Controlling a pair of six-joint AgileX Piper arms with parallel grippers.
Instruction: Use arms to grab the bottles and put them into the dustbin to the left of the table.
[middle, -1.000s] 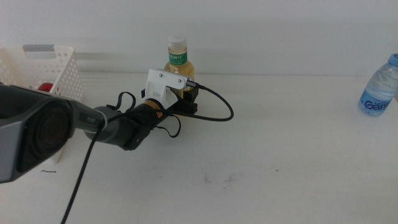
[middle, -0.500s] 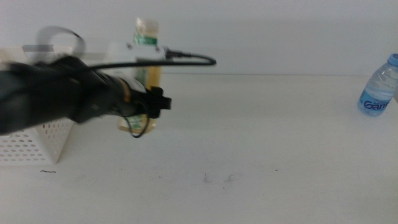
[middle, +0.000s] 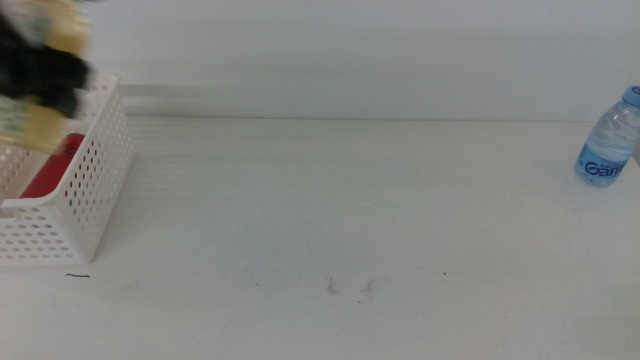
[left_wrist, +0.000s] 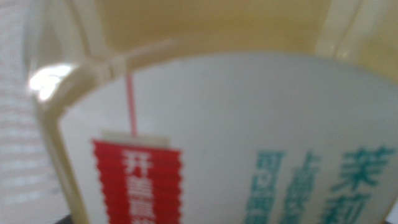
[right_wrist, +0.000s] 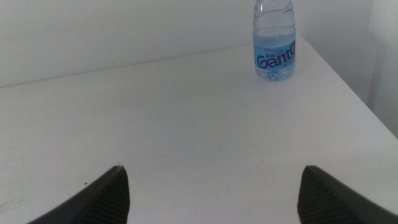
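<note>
Where blurred, left pincer gripping tea bottle

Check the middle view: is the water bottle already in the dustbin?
No, the water bottle stands upright on the table at its far right, well apart from the dustbin at the left.

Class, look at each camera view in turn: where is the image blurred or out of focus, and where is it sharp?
Middle view: left gripper and tea bottle motion-smeared above the dustbin; water bottle sharp. Left wrist view: label soft, too close. Right wrist view: crisp.
</note>
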